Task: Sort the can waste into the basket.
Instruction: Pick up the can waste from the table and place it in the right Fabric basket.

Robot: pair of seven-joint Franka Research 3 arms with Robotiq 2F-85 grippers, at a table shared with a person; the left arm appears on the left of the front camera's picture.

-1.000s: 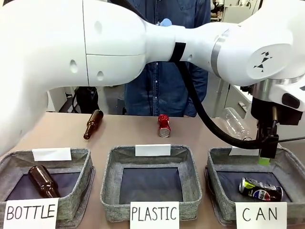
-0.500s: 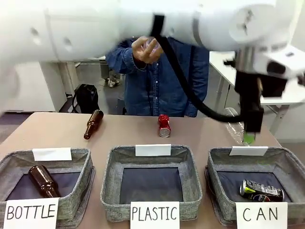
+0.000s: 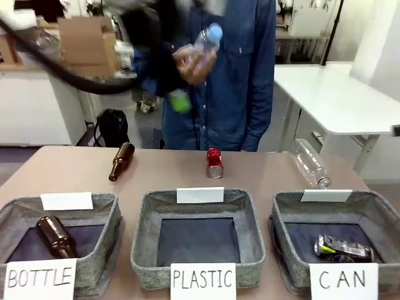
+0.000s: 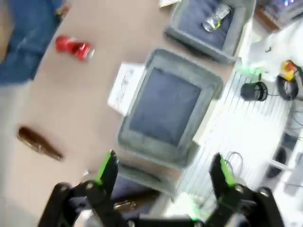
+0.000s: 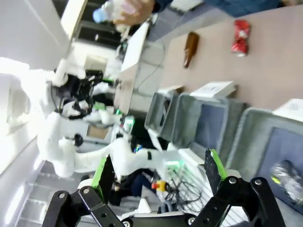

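1. Can waste is half sorted. The black can lies on its side inside the CAN basket at the right end of the row. The red can lies on the counter beyond the PLASTIC basket, close to the person.
2. The change: a second ago an arm hung its fingers just over the CAN basket. It has since swung up and away to the left, and in the front view it is now a dark blur in front of the person.
3. Left fingers are spread wide with nothing between them, looking down from high on the row of baskets. That view is smeared, so I judge this is the arm that is moving.
4. Right fingers are also released and empty, rolled sideways and well above the counter.
5. The person's hand holds a clear bottle at chest height. That bottle is not mine to sort.
6. I read the first drop as done and the arm as clearing out, which leaves the red can.
7. Reaching it means going over the middle basket to the far side. The can lies on its side and may roll if nudged.
8. The brown bottle and the clear plastic bottle lie well apart from it on either side, so the approach looks free.
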